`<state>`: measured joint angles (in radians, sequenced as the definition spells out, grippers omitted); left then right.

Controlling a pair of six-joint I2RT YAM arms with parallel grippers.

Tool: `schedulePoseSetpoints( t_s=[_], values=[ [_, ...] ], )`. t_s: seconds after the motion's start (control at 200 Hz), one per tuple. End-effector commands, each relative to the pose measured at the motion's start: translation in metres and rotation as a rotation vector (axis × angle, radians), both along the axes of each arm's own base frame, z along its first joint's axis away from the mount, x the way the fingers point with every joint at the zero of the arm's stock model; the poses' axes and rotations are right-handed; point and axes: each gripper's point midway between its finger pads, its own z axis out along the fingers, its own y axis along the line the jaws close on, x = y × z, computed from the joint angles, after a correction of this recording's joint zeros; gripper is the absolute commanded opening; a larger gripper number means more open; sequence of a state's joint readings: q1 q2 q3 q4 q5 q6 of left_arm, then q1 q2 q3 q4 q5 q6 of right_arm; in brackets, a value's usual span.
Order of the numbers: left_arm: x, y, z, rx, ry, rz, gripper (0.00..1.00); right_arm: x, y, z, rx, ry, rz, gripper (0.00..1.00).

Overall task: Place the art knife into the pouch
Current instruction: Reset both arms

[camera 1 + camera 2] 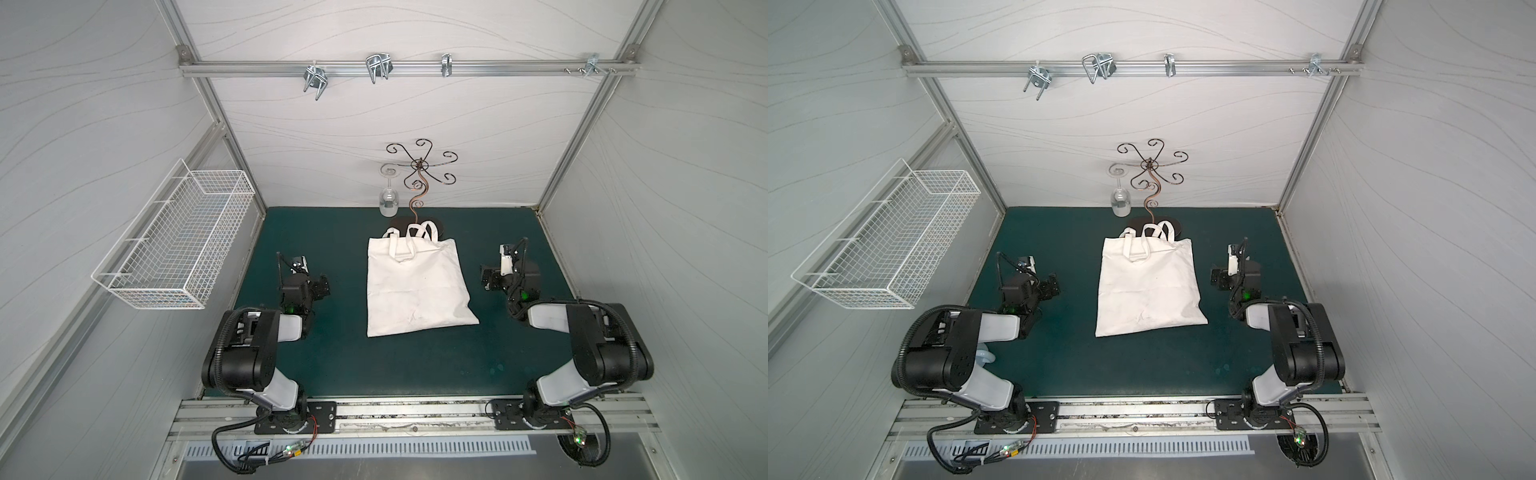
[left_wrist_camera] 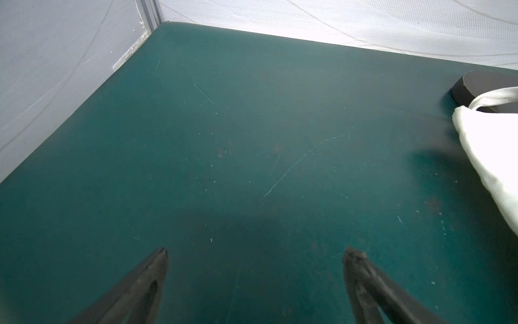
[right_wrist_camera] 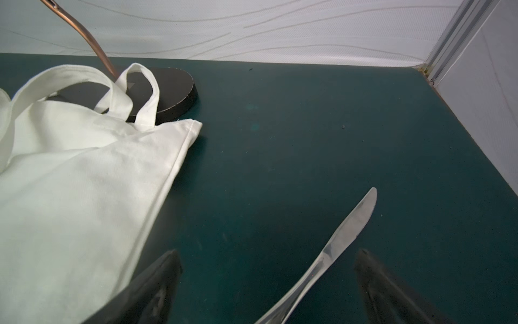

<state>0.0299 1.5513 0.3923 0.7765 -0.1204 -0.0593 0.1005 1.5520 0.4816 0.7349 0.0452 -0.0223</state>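
Both sets of jaws are spread wide and nothing is held. The left gripper (image 2: 257,249) is poised over bare green mat (image 2: 224,140), the right gripper (image 3: 268,252) over the knife (image 3: 344,232), which is laid flat on the mat near the pouch (image 3: 84,182), not touching it. The pouch's handles are draped on the dark stand base (image 3: 173,92); beyond, a wine glass (image 1: 388,199) is hung upside down

Matt cloth pouch (image 3: 84,196), glossy, probably steel knife (image 3: 343,237)
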Motion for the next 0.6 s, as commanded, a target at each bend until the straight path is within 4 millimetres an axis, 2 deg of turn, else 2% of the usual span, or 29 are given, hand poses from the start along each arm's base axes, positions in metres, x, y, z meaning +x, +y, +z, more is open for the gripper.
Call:
schedulePoseSetpoints(
  t_s=[0.0,0.035,0.43,0.505,0.59],
  values=[
    [0.014,0.003,0.023,0.013,-0.081,0.010,0.99,-0.006,-0.027,-0.006,-0.003,-0.039,-0.164,0.99],
    [0.014,0.002,0.023,0.013,-0.081,0.009,0.99,-0.009,-0.032,-0.007,-0.002,-0.023,-0.203,0.99],
    [0.014,0.003,0.022,0.014,-0.079,0.012,0.99,-0.006,-0.026,-0.006,-0.035,-0.040,-0.184,0.99],
    [0.014,0.003,0.023,0.014,-0.080,0.012,0.99,-0.005,-0.002,-0.008,-0.033,-0.028,-0.037,0.99],
    [0.014,0.003,0.022,0.014,-0.079,0.012,0.99,-0.006,0.012,-0.008,-0.003,-0.016,0.073,0.99]
  ],
)
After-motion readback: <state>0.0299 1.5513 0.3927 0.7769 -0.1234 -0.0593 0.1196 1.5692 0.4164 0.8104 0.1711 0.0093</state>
